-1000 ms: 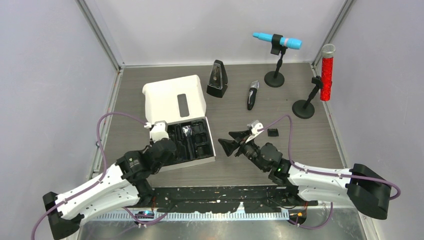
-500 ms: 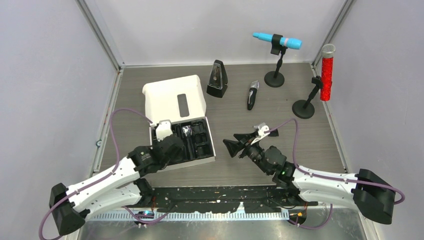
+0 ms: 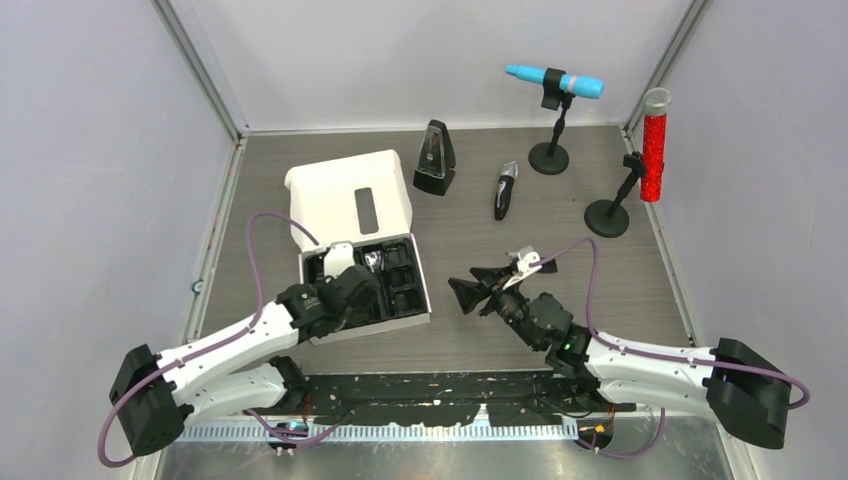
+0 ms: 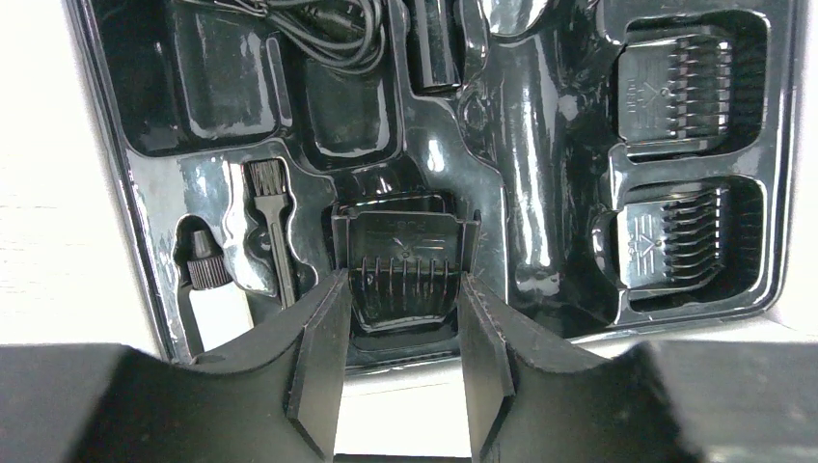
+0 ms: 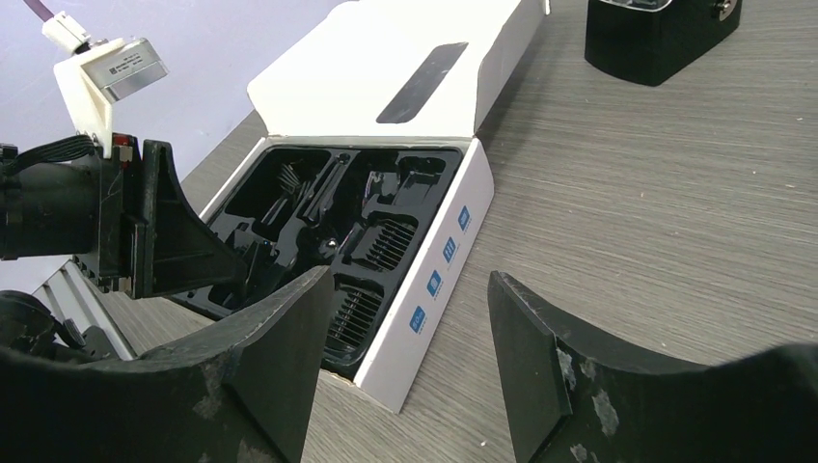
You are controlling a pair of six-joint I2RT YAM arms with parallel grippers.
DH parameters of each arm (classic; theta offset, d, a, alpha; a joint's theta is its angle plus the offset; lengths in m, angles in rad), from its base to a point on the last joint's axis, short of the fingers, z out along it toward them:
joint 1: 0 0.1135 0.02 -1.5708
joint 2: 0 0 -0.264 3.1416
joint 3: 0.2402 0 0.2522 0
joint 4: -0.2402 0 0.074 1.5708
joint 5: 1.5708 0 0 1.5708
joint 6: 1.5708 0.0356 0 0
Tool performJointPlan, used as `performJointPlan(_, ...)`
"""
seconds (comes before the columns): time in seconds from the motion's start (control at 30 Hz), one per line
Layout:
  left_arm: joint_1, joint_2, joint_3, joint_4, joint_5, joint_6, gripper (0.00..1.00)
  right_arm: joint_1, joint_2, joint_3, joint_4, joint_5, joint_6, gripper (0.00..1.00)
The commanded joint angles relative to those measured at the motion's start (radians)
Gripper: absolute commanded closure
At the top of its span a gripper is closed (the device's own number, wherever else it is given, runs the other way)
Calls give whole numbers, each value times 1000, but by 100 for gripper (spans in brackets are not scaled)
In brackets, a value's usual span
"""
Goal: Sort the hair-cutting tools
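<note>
Left wrist view is showing the left claw [image 4: 400,282], roughly half open, pinching a comb guard [image 4: 405,253] by its sides at the tray's [image 4: 540,193] six o'clock pocket, probably lining it up with the recess. Right claw [image 5: 410,280] is gaping wide, holding nothing, hanging clear of the box [image 3: 345,200]. Clipper [image 3: 505,189] is lying on the desk [image 3: 640,280] at its twelve o'clock.

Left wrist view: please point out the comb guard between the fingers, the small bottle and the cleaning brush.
comb guard [image 4: 405,275], left wrist view, on its ribbed face.
small bottle [image 4: 217,313], left wrist view, on its white body.
cleaning brush [image 4: 275,236], left wrist view, on its handle.
</note>
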Motion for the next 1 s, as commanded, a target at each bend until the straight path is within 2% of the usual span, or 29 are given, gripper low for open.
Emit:
performJointPlan(0.0,9,22,4,9,-11,-15,88,2,-15,-10,37,37,11,30)
performJointPlan(0.23,9,70,28,-28,6,-50,87,2,-19,-12,39,40,14,30)
performJointPlan(0.5,9,122,98,-176,10,-104,80,2,-33,-18,32,57,14,30)
performJointPlan(0.73,9,159,137,-215,36,-109,77,2,-46,-24,28,62,17,30)
performJointPlan(0.83,9,166,145,-221,41,-109,73,2,-51,-25,25,64,15,30)
performJointPlan(0.97,9,174,160,-236,48,-113,58,2,-54,-26,23,62,16,30)
